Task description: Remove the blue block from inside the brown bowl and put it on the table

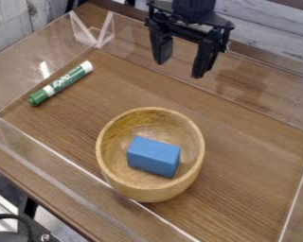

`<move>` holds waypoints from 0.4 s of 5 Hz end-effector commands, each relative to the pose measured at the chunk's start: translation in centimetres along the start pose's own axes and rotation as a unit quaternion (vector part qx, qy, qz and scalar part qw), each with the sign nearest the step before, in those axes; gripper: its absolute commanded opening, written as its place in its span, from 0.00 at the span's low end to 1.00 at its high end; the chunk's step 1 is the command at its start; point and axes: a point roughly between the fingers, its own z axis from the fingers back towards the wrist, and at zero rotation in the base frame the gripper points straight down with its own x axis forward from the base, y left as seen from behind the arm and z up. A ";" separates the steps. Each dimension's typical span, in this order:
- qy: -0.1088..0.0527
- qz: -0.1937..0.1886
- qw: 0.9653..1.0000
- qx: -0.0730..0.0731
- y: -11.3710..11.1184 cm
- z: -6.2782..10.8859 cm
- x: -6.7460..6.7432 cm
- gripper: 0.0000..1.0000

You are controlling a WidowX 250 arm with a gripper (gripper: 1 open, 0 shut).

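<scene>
The blue block (154, 155) lies inside the brown bowl (151, 121), which sits on the table (249, 128) toward the front. My gripper (184, 62) hangs at the back of the table, above and behind the bowl, pointing down. Its two black fingers (159, 45) stand wide apart with nothing between them, so it is open. It is well clear of both the bowl and the block.
A green-and-white marker (61, 82) lies on the table at the left. Low clear acrylic walls (91, 31) border the tabletop on all sides, with a folded clear piece at the back left.
</scene>
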 end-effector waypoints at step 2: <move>0.003 -0.160 0.987 0.005 -0.7 -0.7 -2.5 1.00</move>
